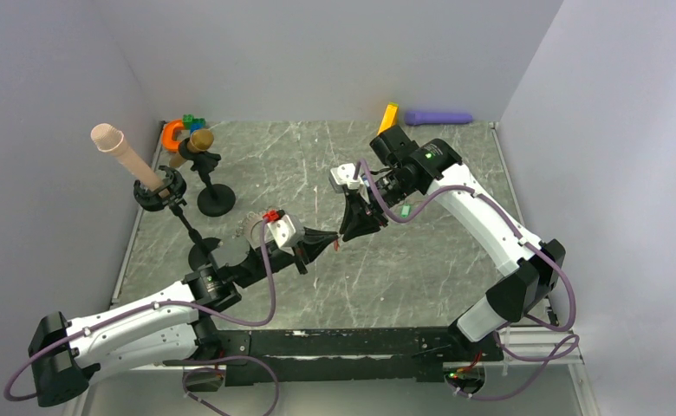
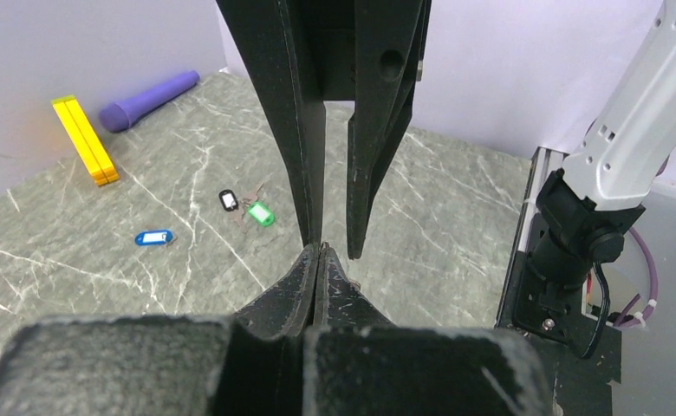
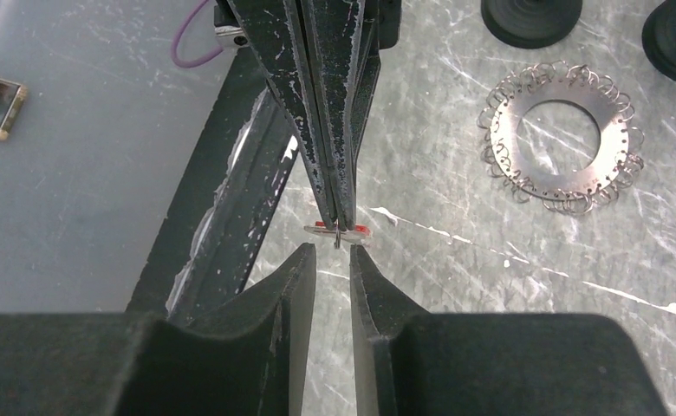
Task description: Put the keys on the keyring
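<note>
My left gripper (image 2: 320, 250) is shut on the red key (image 3: 339, 230), held flat above the table; from the left wrist the key is mostly hidden. My right gripper (image 3: 332, 253) faces it tip to tip, jaws slightly open, tips just short of the key's small ring. In the top view the left gripper (image 1: 334, 243) and right gripper (image 1: 346, 235) meet at mid table. The blue key (image 2: 153, 237), black key (image 2: 228, 200) and green key (image 2: 260, 213) lie on the table. The keyring (image 3: 562, 139) lies flat near the stands.
A long yellow block (image 2: 85, 139) and a purple cylinder (image 2: 148, 100) lie by the back wall. Round black stand bases (image 3: 529, 13) stand beyond the keyring, and stands carrying toys (image 1: 157, 186) are at the far left. The right arm's base (image 2: 568, 251) is at the table's edge.
</note>
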